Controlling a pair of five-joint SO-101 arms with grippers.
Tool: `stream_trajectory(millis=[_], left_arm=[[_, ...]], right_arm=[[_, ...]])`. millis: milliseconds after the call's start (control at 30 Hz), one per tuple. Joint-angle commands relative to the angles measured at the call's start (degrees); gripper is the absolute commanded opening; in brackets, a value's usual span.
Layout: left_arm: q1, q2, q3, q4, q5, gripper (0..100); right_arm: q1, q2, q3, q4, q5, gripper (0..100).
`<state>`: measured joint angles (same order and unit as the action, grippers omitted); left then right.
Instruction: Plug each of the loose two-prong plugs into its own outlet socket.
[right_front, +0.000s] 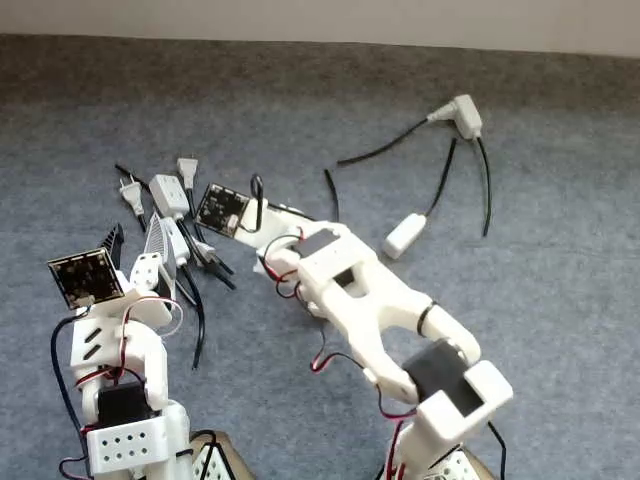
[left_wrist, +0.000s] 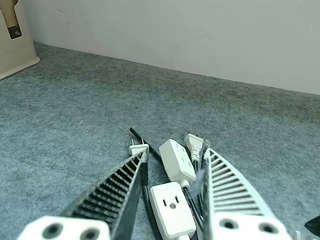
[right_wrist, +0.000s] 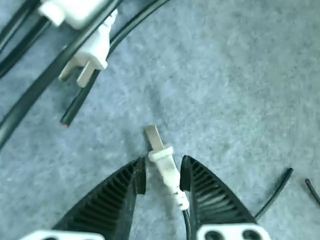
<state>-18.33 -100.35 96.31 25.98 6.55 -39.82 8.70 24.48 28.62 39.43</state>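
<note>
Right now the right end effector sits low over the grey carpet. Its two black jaws are apart, one on each side of a small white two-prong plug. The plug lies flat on the carpet with its prongs pointing away from the arm. I think the jaws are placed like that so a squeeze would catch the plug's body and leave the prongs free to go into a hole. They look very near the plug but not pinching it yet.

The left end effector is open wide too and holds nothing. A white outlet socket lies on the carpet below its jaws, with a second socket block just past it. My guess is this arm waits there for its turn. Three more loose plugs lie near the blocks. No plug is in a socket that I can see.
</note>
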Motion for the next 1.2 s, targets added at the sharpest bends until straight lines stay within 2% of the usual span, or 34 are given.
stream_trajectory(millis=[0,500,1167], left_arm=[[0.7,0.0,1.0,0.1,0.4,19],[0.7,0.0,1.0,0.0,0.4,19],[0.7,0.0,1.0,0.0,0.4,19]], right_arm=[[2.0,3.1,-7.0,0.2,0.6,12.1],[5.8,8.2,-22.1,16.7,3.3,12.1],[5.8,15.2,-29.1,22.3,3.5,12.1]])
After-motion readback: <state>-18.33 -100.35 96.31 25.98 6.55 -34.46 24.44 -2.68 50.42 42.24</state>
